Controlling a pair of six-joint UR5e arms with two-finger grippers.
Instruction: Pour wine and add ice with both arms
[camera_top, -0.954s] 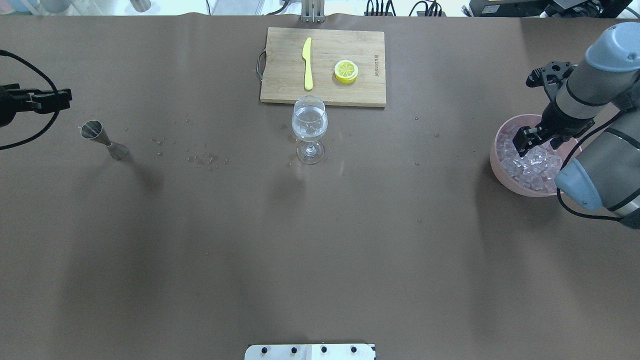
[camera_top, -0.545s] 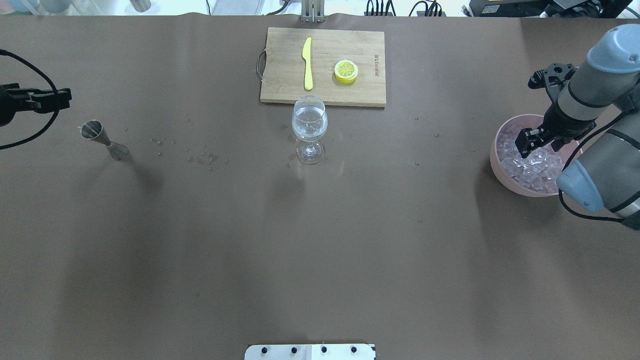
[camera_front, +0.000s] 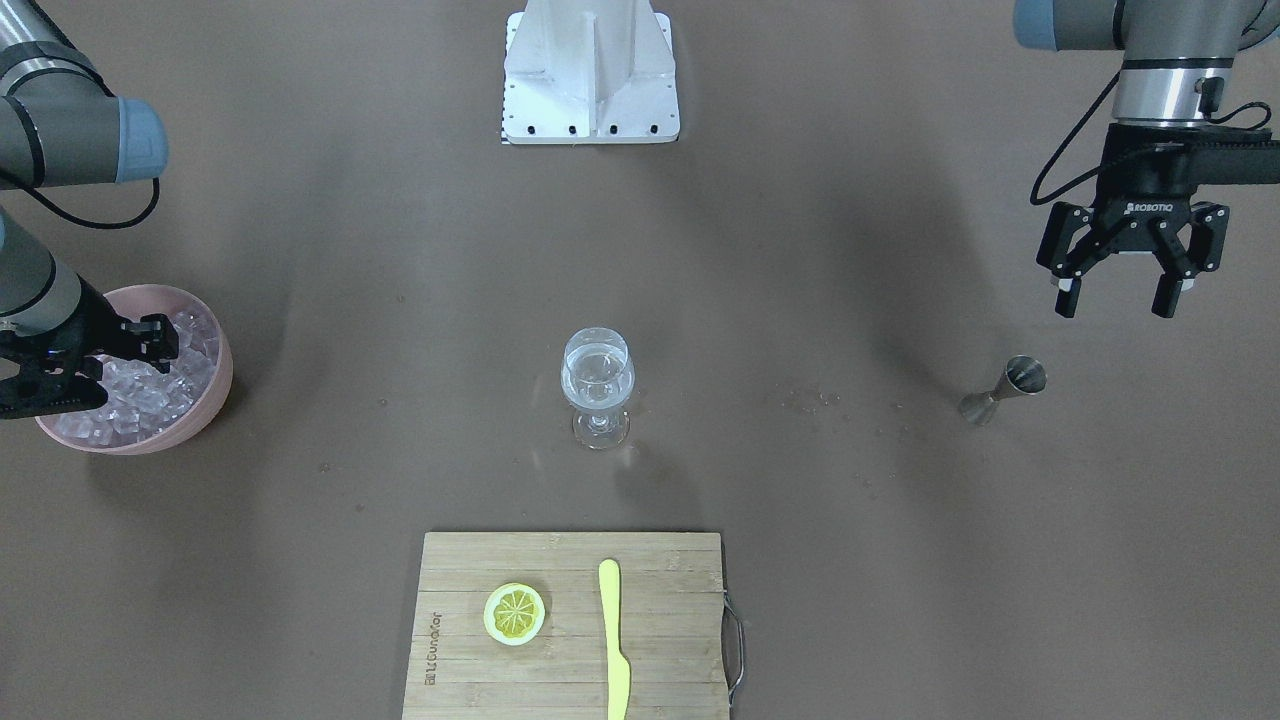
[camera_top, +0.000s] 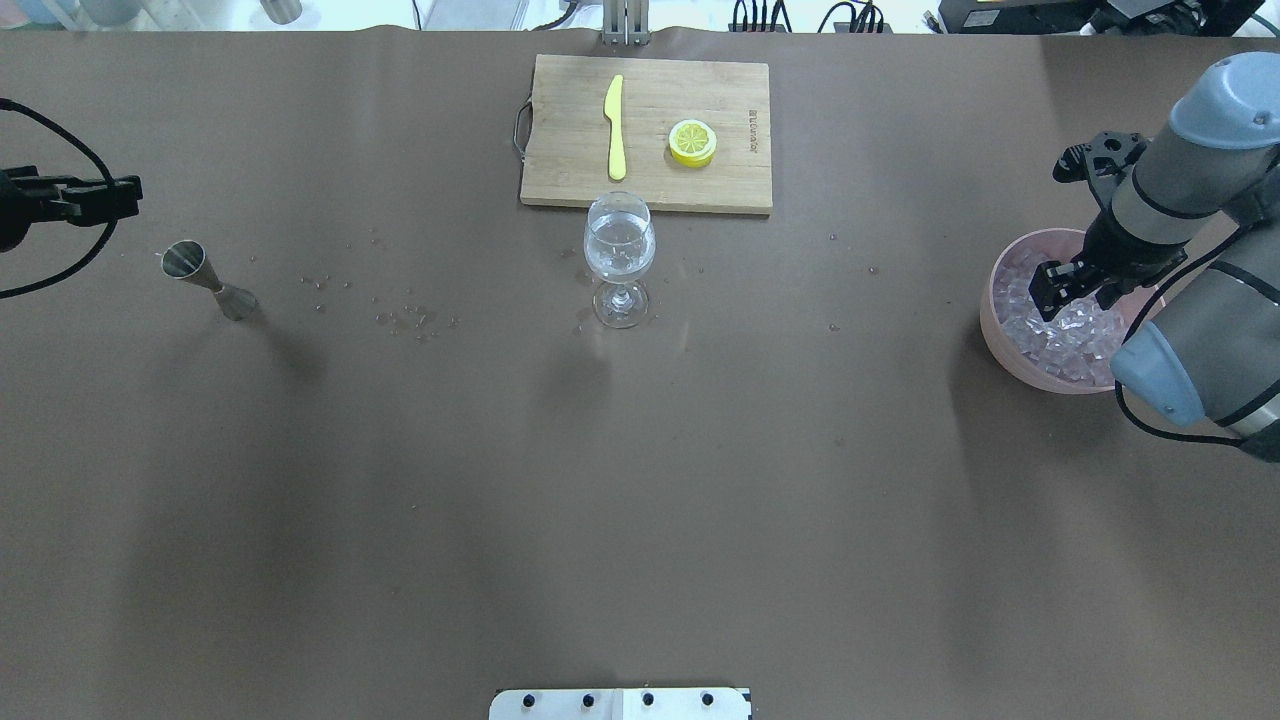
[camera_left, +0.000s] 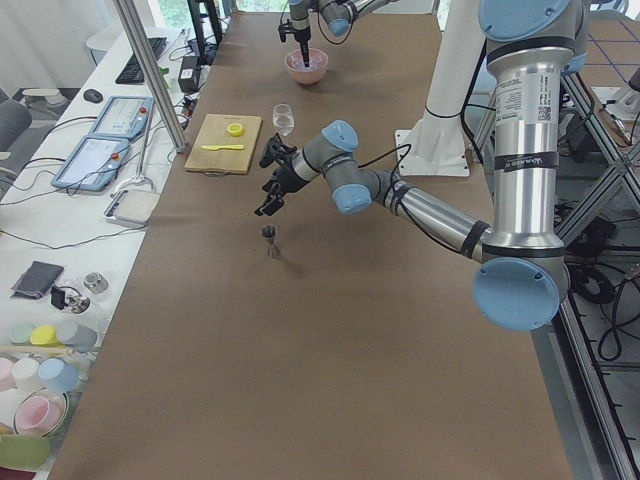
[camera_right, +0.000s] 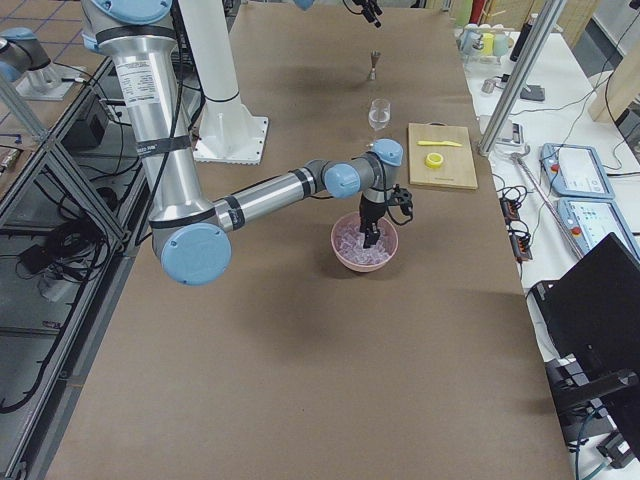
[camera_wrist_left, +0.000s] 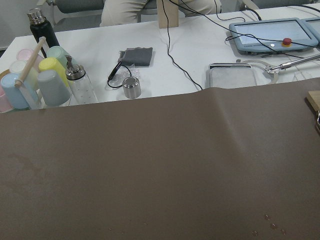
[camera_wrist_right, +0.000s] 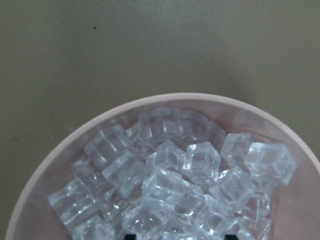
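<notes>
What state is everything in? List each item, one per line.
wine glass: upright, part filled with wine.
jigger: upright, unheld.
ice: piled in pink bowl.
right gripper: tips at the ice; grip unclear.
left gripper: open, empty, above the table.
knife: flat on cutting board.
lemon slice: flat on cutting board.

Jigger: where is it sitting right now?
Overhead view: the jigger stands on the table's left side, near the left gripper, well left of the wine glass, with droplets between them.
</notes>
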